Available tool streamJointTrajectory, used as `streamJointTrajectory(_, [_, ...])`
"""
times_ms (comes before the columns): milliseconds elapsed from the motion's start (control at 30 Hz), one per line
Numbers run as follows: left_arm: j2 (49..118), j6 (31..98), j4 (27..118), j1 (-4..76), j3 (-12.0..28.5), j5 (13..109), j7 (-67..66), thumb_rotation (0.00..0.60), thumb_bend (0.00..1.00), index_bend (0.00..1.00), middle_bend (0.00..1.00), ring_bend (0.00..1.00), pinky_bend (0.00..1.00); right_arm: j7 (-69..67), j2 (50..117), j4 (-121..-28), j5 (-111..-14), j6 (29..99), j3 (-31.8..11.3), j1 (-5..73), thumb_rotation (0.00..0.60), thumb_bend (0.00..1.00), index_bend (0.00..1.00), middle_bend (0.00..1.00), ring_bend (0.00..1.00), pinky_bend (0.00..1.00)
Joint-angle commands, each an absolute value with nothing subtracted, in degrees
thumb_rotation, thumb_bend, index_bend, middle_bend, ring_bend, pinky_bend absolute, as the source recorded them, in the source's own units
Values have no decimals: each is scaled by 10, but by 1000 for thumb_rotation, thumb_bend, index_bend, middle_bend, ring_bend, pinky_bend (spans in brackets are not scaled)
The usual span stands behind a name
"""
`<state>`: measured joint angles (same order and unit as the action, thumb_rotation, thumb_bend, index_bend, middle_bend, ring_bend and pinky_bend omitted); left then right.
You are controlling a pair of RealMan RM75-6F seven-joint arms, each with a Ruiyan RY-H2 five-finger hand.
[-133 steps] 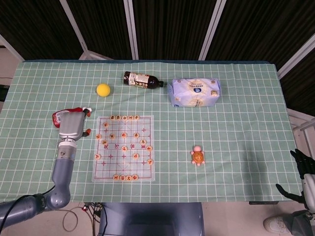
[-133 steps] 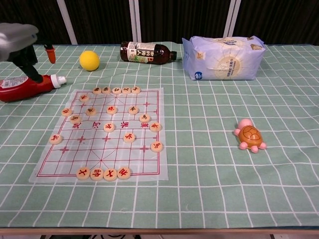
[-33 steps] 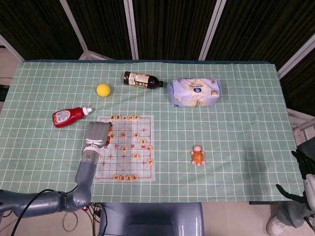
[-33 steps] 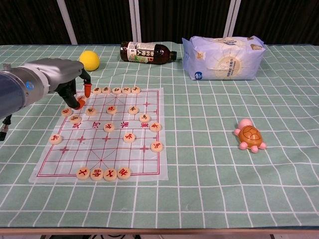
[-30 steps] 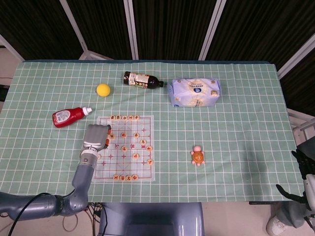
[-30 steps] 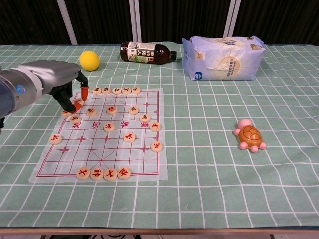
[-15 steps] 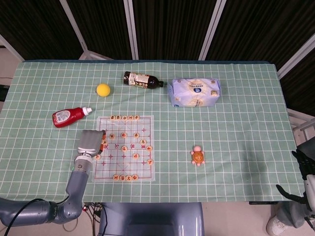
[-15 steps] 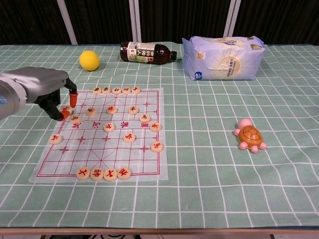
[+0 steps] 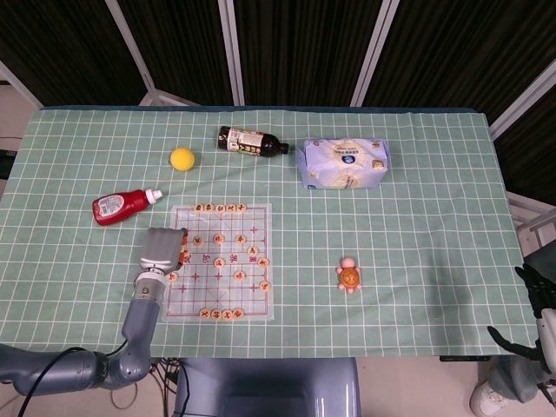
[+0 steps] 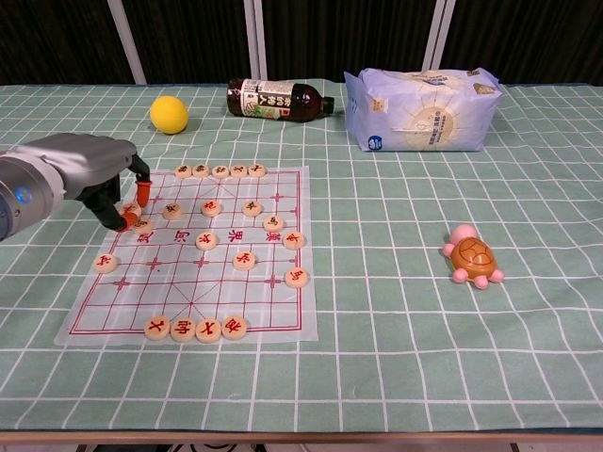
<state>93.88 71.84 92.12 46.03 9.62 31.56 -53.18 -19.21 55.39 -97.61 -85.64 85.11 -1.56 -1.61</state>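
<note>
**Operator:** I'm holding the left robot hand [image 10: 99, 184] low over the left edge of the chess board [image 10: 264, 311]. Its orange-tipped fingers [image 10: 143, 198] are curling downward, and two tips are sitting close together right at a chess piece [image 10: 141, 226] on the board's left side. I'm not able to tell from either view whether the piece is actually pinched or only being touched.

**Observer:** And the other one?

**Operator:** The right robot hand [image 9: 532, 291] is hanging off the right end of the surface [image 9: 434, 217], well apart from everything. I'm seeing dark fingers spread apart and nothing in them.

**Observer:** What is lying around the left robot hand?

**Operator:** The board is lying flat on the green checked cloth, with round wooden pieces scattered over it: a row [image 10: 219, 170] along its far edge, another row [image 10: 195, 329] along its near edge, and loose ones between. In the head view, the red ketchup bottle [image 9: 122, 206] is lying on its side just beyond the hand, to the left of the board. Further back I'm seeing the yellow ball [image 10: 169, 114], then the dark sauce bottle [image 10: 278, 98] on its side, and the pale blue packet [image 10: 424, 110] next to that. The toy turtle [image 10: 470, 256] is sitting alone to the right of the board, well apart from it.
</note>
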Motion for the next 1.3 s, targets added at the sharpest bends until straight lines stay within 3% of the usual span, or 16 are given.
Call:
streamJointTrajectory(33, [944, 716, 915, 462, 96, 315, -533, 600, 375, 471, 1000, 1000, 1000, -193, 553, -977, -855, 850, -16, -16, 600, 249, 0, 0, 0, 0])
streamJointTrajectory(800, [963, 708, 894, 465, 98, 312, -535, 600, 373, 463, 1000, 1000, 1000, -194, 552, -979, -855, 853, -16, -17, 600, 249, 0, 0, 0, 0])
streamJointTrajectory(1133, [958, 706, 896, 465, 96, 318, -536, 600, 212, 377, 1000, 1000, 1000, -193, 553, -978, -857, 855, -16, -17, 600, 249, 0, 0, 0, 0])
streamJointTrajectory(1300, [945, 714, 913, 459, 101, 332, -522, 600, 185, 345, 1000, 1000, 1000, -193, 553, -978, -858, 857, -16, -18, 600, 249, 0, 0, 0, 0])
